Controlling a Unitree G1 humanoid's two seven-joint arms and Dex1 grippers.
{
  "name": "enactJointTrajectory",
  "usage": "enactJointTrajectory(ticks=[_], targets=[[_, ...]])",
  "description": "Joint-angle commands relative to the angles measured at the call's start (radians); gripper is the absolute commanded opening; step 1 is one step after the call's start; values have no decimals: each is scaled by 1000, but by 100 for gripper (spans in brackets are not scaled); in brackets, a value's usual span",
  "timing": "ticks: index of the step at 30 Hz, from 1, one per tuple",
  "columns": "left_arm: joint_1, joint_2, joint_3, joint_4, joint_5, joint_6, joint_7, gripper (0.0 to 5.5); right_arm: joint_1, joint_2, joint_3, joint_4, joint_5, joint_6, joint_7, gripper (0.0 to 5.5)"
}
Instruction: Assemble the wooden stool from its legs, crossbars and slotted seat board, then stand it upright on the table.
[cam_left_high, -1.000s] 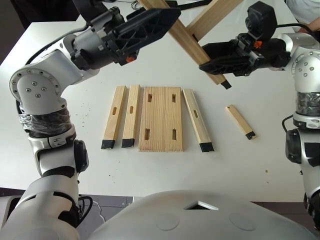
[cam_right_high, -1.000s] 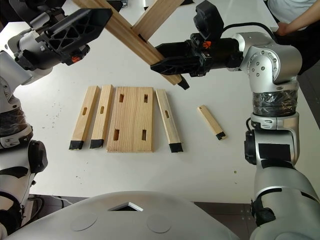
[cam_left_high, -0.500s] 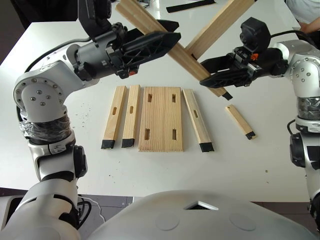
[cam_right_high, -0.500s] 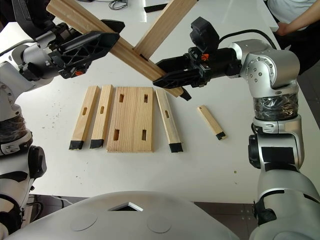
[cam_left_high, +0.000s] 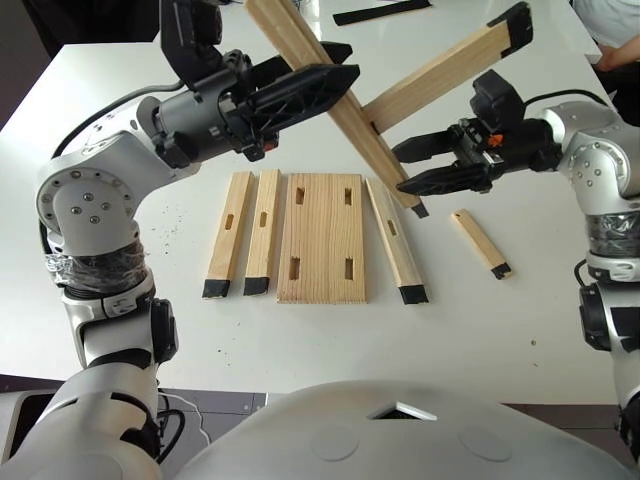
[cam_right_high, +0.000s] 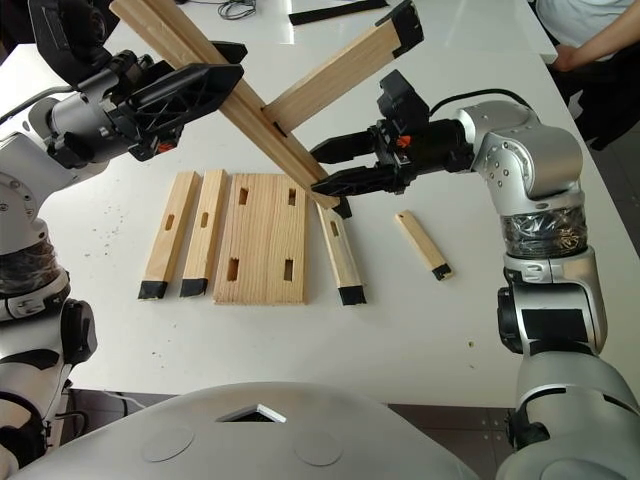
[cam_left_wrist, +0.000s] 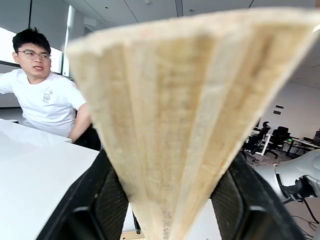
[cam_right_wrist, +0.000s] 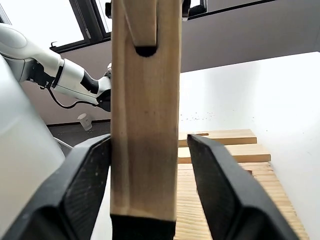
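Observation:
My left gripper is shut on a long wooden leg held slanting above the table. A crossbar with a black tip is plugged into the leg's slot and sticks up to the right. My right gripper stands open, one finger on each side of the leg's black-tipped lower end. The leg sits between the left fingers. Below lie the slotted seat board, two legs to its left, one leg to its right and a short crossbar.
The white table has free room in front of the parts and to the right. A black strip lies at the far edge.
The right gripper has let go of the leg and its fingers have spread. The left arm has tipped the leg steeper, bringing the crossbar's black tip down into view.

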Motion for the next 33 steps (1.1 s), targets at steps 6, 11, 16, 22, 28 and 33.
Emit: enactJointTrajectory(ticks=[6, 11, 16, 22, 28, 33], targets=[[60, 50, 21, -4, 84, -41, -33, 206, 130, -49, -57, -9, -79, -119, -69, 418], [106, 167, 78, 27, 153, -54, -124, 205, 220, -95, -188, 3, -93, -173, -152, 418], [156, 373, 95, 38, 221, -60, -379, 205, 340, -92, -385, -18, -77, -218, -312, 418], [230, 470, 110, 4, 274, -103, -535, 205, 470, -31, -473, -141, -34, -214, -436, 418], [303, 460, 64, -34, 367, -209, -625, 205, 449, -20, -461, -156, -4, -196, -476, 418], [402, 424, 41, -70, 434, -295, -632, 205, 397, -27, -437, -127, 15, -178, -471, 418]])
